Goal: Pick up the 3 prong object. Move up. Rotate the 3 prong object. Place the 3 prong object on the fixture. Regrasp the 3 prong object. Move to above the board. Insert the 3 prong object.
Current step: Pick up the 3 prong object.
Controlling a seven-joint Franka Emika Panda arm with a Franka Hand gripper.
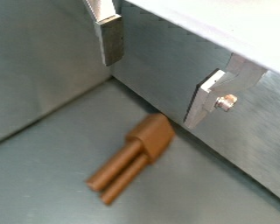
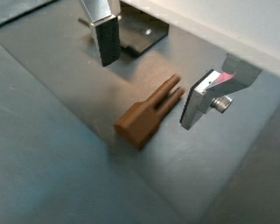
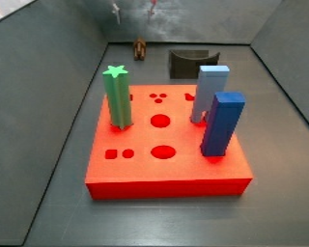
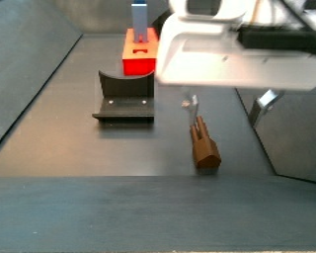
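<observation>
Open pincer [image 2: 154, 74] above 2 prong object [image 2: 149, 115], fixture [image 2: 143, 35] near, board [image 3: 164, 145] beyond

A robotics test cell in a laboratory. Plain grey metal walls enclose a bare grey floor [image 3: 42, 212] on all visible sides. Purpose-made test pieces stand in it: a bright-red board [image 3: 170, 177] with shaped holes, carrying blue blocks [image 3: 222, 123] and a green star-topped post [image 3: 119, 96], and a dark fixture [image 4: 125, 97] near the floor's far edge. The pincer [image 2: 154, 65] hangs above the floor.
</observation>
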